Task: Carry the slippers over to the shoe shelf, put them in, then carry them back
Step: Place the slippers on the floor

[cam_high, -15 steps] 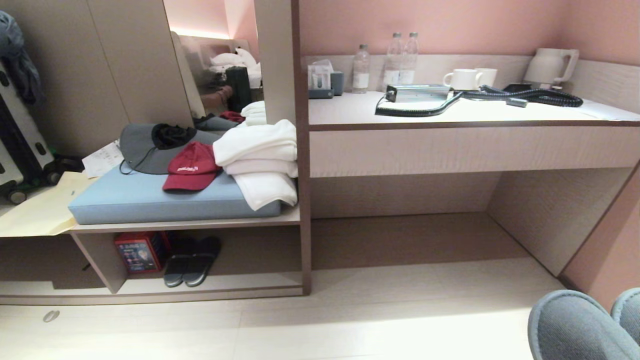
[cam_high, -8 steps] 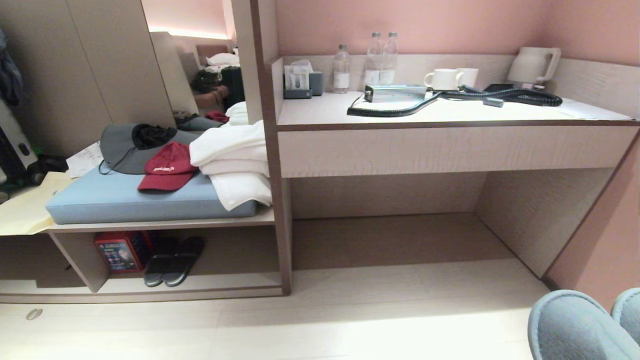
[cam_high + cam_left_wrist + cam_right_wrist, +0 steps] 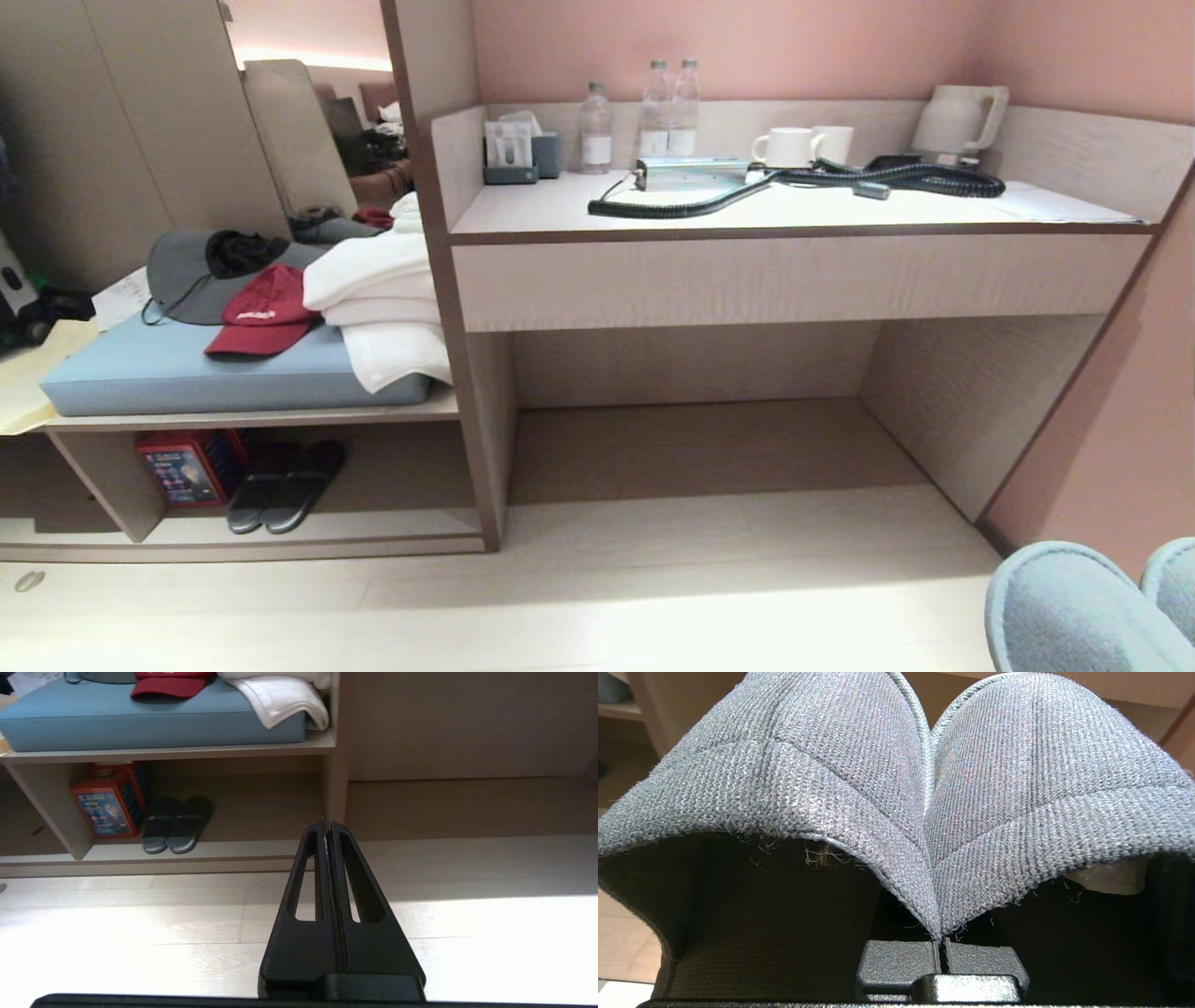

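The grey-blue cloth slippers hang at the head view's lower right corner, toes forward, above the pale floor. In the right wrist view they fill the picture, their inner edges pinched together where my right gripper is shut on them. The fingertips are hidden under the cloth. The shoe shelf is the low cubby under the bench at the left, some way from the slippers. My left gripper is shut and empty, pointing towards the shelf's right upright.
A dark pair of slippers and a red box stand in the cubby's left part. Above lie a blue cushion, red cap and white towels. A desk with bottles, mugs and kettle spans a bare recess.
The whole head view has shifted: bench, shelf and desk now sit further left in the picture, so the camera has moved sideways to the right. The slippers stay in the same corner, still gripped.
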`<state>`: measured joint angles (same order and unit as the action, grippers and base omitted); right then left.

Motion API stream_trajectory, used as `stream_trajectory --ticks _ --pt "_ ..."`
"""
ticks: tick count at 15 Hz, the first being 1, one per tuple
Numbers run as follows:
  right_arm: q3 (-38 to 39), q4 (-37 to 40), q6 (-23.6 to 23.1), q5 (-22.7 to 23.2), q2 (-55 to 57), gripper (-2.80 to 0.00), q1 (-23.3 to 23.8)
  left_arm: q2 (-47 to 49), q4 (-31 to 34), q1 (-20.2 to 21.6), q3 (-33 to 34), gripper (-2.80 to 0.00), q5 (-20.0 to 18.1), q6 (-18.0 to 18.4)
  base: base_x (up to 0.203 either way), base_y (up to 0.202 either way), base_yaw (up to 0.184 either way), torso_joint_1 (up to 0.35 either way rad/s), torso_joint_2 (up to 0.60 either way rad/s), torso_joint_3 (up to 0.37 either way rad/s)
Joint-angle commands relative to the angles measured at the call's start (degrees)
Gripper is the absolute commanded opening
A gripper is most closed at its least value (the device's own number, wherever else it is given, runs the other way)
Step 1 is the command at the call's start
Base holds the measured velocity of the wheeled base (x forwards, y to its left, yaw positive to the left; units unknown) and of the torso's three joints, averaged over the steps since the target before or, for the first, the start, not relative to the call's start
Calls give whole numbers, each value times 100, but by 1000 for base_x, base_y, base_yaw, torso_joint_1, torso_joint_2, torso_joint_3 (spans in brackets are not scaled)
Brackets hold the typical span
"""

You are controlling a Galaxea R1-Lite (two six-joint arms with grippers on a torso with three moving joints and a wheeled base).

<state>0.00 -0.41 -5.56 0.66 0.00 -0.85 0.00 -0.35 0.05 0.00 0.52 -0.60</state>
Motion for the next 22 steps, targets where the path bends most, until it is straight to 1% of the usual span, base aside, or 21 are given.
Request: stream_trajectory --ticks 1,13,19,22 --pt "0 -2 -5 4 9 -280 -3 9 0 -3 0 -280 1 -2 0 -200 3 3 2 2" --pt "0 -2 2 3 9 -280 -3 0 -9 -5 0 -280 1 7 0 -191 1 4 1 3" --pt "0 -2 2 -5 0 -280 -3 0 0 -5 0 -280 1 7 0 -12 1 0 1 0" --pt "0 -2 11 -5 0 -280 -3 0 0 1 0 -280 1 -2 0 0 0 3 4 -146"
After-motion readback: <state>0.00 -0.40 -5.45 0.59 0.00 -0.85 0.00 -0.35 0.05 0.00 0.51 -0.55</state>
